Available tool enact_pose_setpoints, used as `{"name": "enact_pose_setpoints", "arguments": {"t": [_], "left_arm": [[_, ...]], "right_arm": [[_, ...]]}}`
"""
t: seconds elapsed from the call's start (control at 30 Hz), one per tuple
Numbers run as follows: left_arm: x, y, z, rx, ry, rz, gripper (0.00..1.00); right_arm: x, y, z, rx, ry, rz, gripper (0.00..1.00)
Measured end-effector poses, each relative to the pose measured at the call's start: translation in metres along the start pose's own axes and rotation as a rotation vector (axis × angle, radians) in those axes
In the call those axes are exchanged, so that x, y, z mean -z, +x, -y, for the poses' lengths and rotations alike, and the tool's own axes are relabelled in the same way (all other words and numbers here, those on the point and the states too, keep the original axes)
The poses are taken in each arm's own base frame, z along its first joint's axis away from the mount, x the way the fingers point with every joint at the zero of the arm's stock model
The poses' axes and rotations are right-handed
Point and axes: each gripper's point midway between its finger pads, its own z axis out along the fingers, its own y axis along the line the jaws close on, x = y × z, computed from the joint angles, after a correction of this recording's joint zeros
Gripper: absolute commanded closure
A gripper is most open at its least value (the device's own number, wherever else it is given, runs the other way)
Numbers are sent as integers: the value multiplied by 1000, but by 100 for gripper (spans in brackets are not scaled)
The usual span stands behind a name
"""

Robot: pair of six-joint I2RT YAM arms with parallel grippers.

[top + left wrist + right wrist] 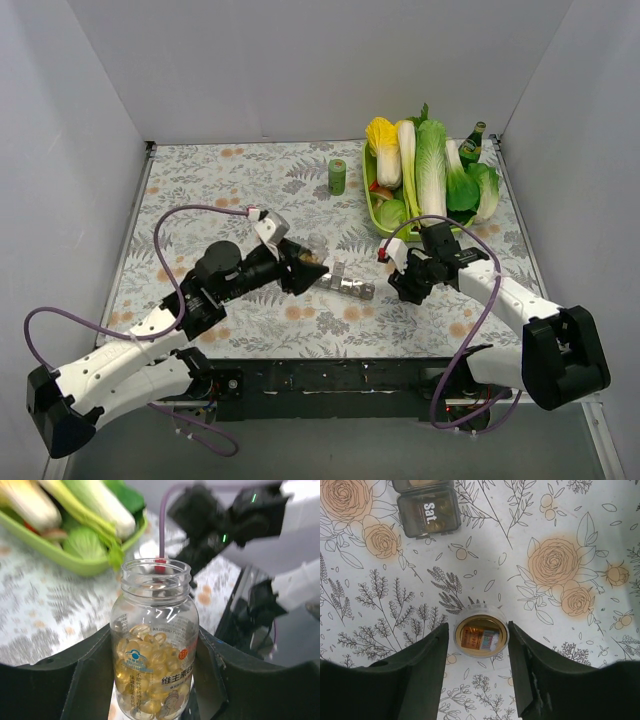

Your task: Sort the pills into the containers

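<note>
The left arm stretches toward mid-table, left gripper (303, 268) clamped around a pill bottle (155, 645). The right arm bends inward, right gripper (403, 288) pointing down, jaws flanking a cap (481, 636) — contact unclear.

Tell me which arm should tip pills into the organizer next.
Left. The left gripper holds the open pill bottle right beside the organizer; the right gripper is only around the lid.

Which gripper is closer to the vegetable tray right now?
Right. The right gripper, flanking the cap, sits just in front of the tray; the left gripper, holding the bottle, is farther left, past the organizer.
</note>
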Motion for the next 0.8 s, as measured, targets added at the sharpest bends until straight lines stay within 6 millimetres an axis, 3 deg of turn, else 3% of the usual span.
{"name": "enact_pose_setpoints", "arguments": {"t": [0.07, 0.1, 0.17, 0.3, 0.4, 0.5, 0.6, 0.7, 0.8], "left_arm": [[-1, -31, -1, -12, 11, 101, 100], [0, -50, 0, -24, 24, 156, 100], [4, -91, 9, -70, 69, 273, 100], [19, -167, 53, -185, 231, 446, 100], [38, -207, 81, -267, 315, 539, 100], [60, -227, 102, -318, 379, 595, 100], [83, -233, 118, -329, 428, 625, 100], [93, -241, 111, -340, 358, 669, 100], [80, -255, 86, -379, 276, 681, 100]], "right_arm": [[-2, -1, 0, -5, -5, 5, 34], [-2, -1, -1, -7, -10, 7, 26], [-3, -2, -3, -16, -23, 16, 24], [-3, -4, -5, -18, -41, 34, 18], [-2, -6, -5, -30, -51, 53, 14], [2, -8, -3, -47, -54, 82, 14], [8, -11, 0, -63, -46, 115, 14], [13, -14, 3, -72, -39, 147, 13], [15, -16, 2, -87, -51, 167, 12]]}}
